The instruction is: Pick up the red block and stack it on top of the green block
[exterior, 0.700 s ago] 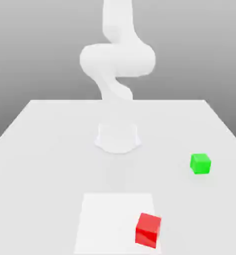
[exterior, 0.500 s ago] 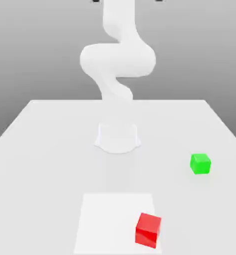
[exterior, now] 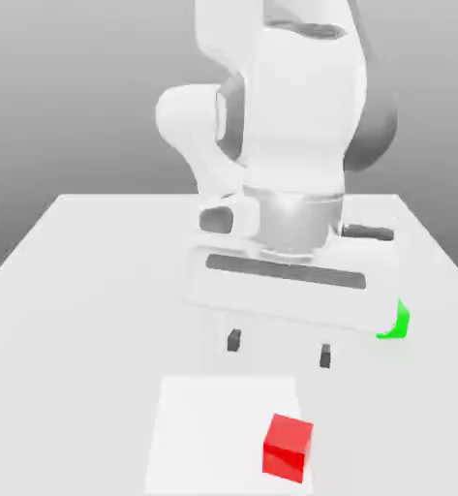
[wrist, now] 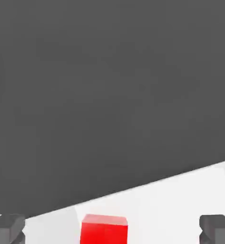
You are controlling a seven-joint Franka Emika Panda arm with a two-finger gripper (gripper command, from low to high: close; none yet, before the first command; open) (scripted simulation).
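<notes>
A plain white table (exterior: 77,291) fills the lower part of the exterior view, its far edge meeting a smooth grey backdrop that shades darker toward the bottom. A slightly brighter white square patch (exterior: 213,426) lies at the table's near edge. The red block (exterior: 288,447) sits on that patch, at its corner toward the exterior view's right, close to the near edge of the table. The green block (exterior: 395,323) rests farther back, toward the table's edge on the exterior view's right, partly hidden behind the hand. The white arm (exterior: 290,126) hangs over the middle of the table, and its gripper (exterior: 279,349) is released, the 2 dark fingertips (exterior: 233,340) wide apart, holding nothing, above the surface and short of the red block.
</notes>
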